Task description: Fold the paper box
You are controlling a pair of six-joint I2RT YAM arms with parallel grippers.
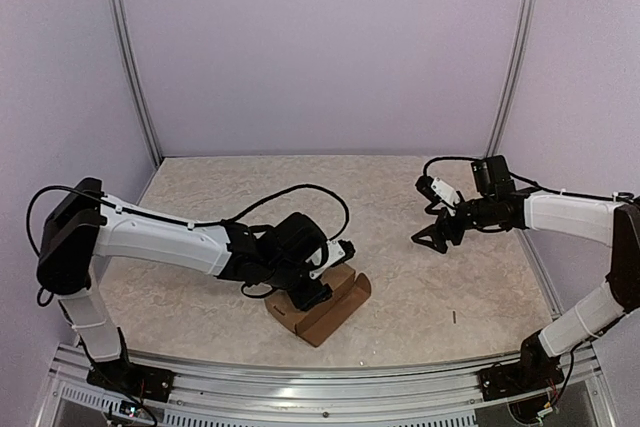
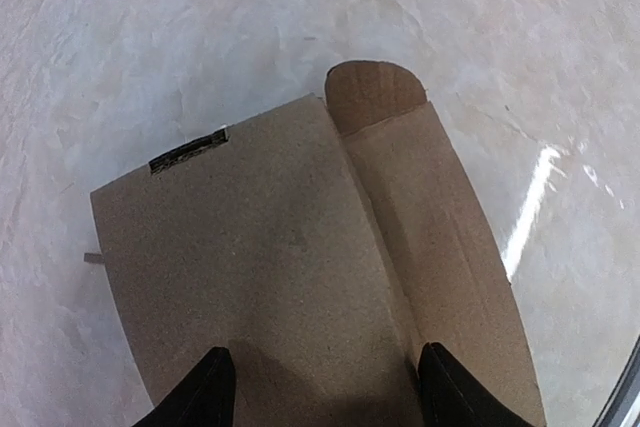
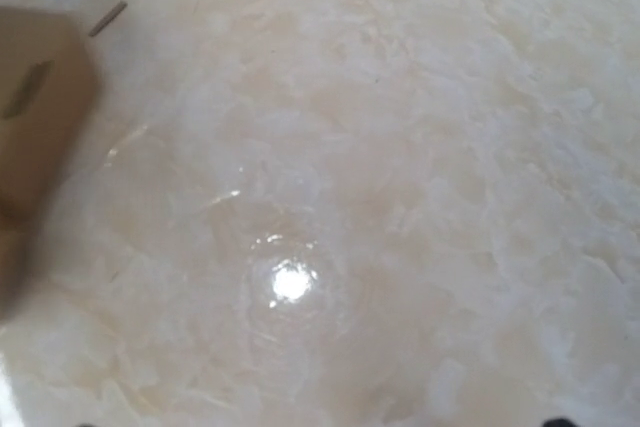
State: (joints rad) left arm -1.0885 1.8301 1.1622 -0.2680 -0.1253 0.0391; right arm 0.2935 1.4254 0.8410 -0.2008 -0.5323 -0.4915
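- Right now the paper box lies on the marbled beige worktop, near its front edge and a little left of centre, partly folded into a low brown block.
- Directly above it is the left tool, its arm reaching in from the left; the box sits beneath the tool's black head.
- In the left wrist view the left tool is partly open, and its two black fingertips show at the bottom edge over the box's flat top panel. I cannot tell whether they press on the cardboard or hang just above it.
- A side flap slopes away along the panel's right crease, ending at the far end in a rounded tab.
- A narrow dark slot is cut near the panel's far left edge.
- The right tool hangs in the air well to the right of the box, its jaws splayed apart with nothing between them.
- The right wrist view looks down on bare worktop, with a corner of the box at the left edge and a thin brown sliver just beside it.
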